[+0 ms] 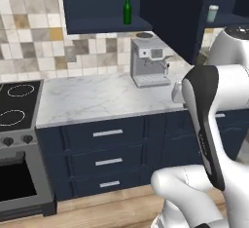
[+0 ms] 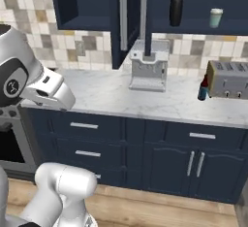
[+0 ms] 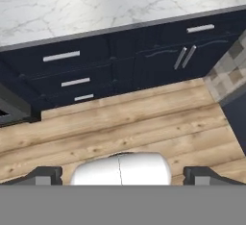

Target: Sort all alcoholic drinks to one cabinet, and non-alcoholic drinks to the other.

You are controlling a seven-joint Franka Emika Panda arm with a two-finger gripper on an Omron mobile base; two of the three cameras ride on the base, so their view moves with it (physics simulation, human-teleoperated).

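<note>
A dark navy kitchen with a white marble counter (image 2: 111,95) and plank floor (image 3: 134,123) lies below the gripper (image 3: 122,176), whose fingers stand wide apart and empty, the drinks far off toward 12 o'clock. The green bottle (image 1: 127,9) stands upright in the narrower cabinet (image 1: 104,25). The black flask (image 2: 176,8) and teal cup (image 2: 215,18) stand near each other in the wide cabinet (image 2: 193,29). The red-brown bottle (image 2: 203,89) stands at 9 o'clock of the toaster (image 2: 228,79).

Arm (image 1: 206,124) folded high, elbow bent. Gripper (image 3: 120,176) points down, 2 fingertips (image 3: 45,175) spread wide apart, nothing between.
</note>
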